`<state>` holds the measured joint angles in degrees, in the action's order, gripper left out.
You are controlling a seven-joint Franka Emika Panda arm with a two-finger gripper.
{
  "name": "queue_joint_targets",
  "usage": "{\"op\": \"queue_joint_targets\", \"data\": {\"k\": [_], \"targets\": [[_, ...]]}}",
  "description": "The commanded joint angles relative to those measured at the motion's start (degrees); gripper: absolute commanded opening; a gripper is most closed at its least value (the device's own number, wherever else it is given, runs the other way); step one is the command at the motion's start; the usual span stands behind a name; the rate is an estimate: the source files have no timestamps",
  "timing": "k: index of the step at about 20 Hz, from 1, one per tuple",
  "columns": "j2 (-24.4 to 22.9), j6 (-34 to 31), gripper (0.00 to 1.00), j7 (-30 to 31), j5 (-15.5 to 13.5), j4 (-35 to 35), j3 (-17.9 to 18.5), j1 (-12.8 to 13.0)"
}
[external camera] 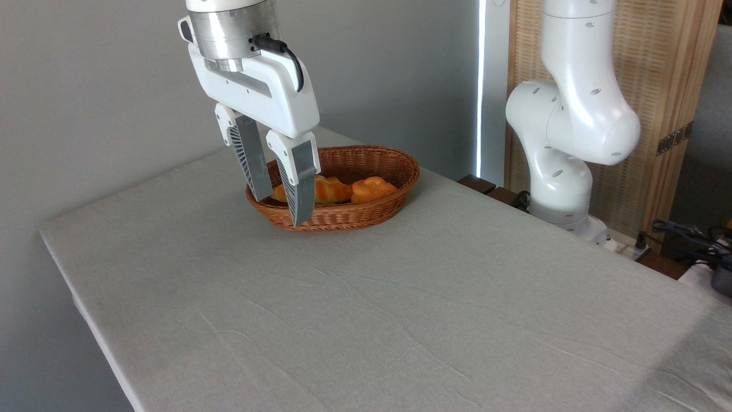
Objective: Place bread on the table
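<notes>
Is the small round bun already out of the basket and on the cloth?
No, the bread lies inside the wicker basket beside the twisted loaf, and the open gripper holds nothing.

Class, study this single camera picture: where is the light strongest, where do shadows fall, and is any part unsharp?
Camera view: brightest at the window strip; soft, even light on the table, with faint shadow in the lower right corner; the basket interior is shaded; gripper and bread look sharp.
</notes>
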<state>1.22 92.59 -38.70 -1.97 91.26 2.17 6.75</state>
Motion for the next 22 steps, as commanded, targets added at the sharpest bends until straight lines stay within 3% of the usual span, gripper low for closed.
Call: {"op": "queue_joint_targets", "data": {"k": [1,11,13,16,18,22], "targets": [[0.01,-1.45,1.00,0.12,-1.01,-0.64,0.20,-0.34],[-0.17,-1.45,1.00,0.21,-1.11,-0.11,0.02,-0.34],[-0.43,-0.84,1.00,0.21,-2.41,0.67,-0.41,-0.25],[-3.41,0.83,1.00,-0.58,-6.10,3.74,-1.12,-0.07],[-6.13,1.01,1.00,-0.58,-7.08,6.90,-3.22,0.28],[-13.68,1.88,1.00,-0.76,-7.26,16.47,-4.72,4.66]]}}
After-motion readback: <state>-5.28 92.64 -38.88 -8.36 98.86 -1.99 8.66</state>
